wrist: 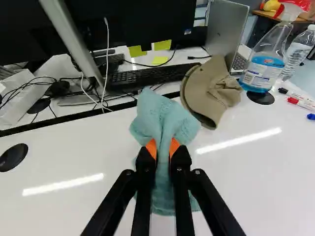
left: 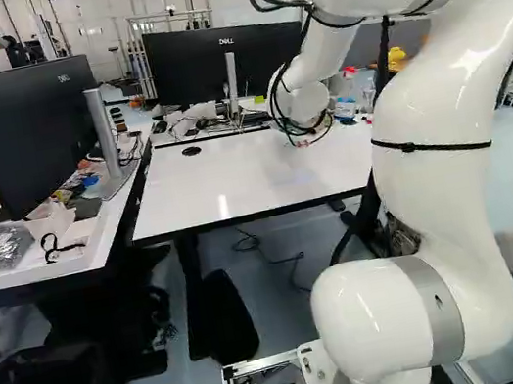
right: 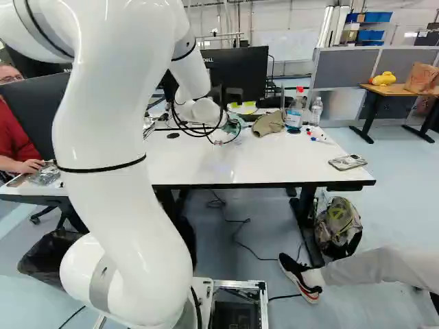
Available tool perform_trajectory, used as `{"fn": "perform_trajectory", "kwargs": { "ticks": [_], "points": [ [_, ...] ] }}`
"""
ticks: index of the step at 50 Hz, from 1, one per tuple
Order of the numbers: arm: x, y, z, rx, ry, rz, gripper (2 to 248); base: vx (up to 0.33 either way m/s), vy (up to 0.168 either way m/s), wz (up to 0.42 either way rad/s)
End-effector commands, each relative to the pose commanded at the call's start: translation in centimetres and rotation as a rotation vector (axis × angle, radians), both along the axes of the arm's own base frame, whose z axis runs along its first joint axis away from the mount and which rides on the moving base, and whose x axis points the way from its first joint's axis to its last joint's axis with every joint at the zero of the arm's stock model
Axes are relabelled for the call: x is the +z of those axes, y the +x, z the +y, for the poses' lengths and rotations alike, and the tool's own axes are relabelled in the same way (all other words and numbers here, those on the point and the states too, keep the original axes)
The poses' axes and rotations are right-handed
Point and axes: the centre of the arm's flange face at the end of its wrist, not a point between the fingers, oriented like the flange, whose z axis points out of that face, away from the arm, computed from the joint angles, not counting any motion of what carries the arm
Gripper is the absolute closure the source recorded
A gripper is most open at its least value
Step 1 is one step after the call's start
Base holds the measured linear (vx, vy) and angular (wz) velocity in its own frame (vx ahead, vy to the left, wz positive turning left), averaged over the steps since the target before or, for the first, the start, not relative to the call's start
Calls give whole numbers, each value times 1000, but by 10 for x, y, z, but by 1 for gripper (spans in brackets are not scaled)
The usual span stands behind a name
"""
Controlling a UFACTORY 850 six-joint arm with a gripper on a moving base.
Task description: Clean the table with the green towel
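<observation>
In the right base view my gripper [right: 219, 131] is mostly hidden by the wrist and its cables, over the far part of the white table [right: 274, 161]. The green towel [right: 233, 125] shows just beside it. Seen from the wrist, the gripper [wrist: 163, 148] is shut on the bunched towel [wrist: 165, 115], with both orange pads pressing it from two sides. Cloth spreads out ahead of the fingertips and hangs beneath them against the tabletop. Whether its lower end lies flat on the table I cannot tell.
A tan cap [wrist: 211, 91] lies just beyond the towel. Past it stand a spray bottle [wrist: 266, 59], a water bottle [wrist: 298, 51] and markers [wrist: 300, 102]. A keyboard [wrist: 152, 73] and monitors line the back. A phone [right: 348, 162] lies near the table's right edge.
</observation>
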Motion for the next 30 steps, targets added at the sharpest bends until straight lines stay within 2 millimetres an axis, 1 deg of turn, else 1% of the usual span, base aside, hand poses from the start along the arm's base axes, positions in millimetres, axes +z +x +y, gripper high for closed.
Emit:
{"fn": "perform_trajectory", "kwargs": {
  "ticks": [30],
  "points": [
    [-35,7,-1,0,9,59,202,0,0,0]
  ]
}}
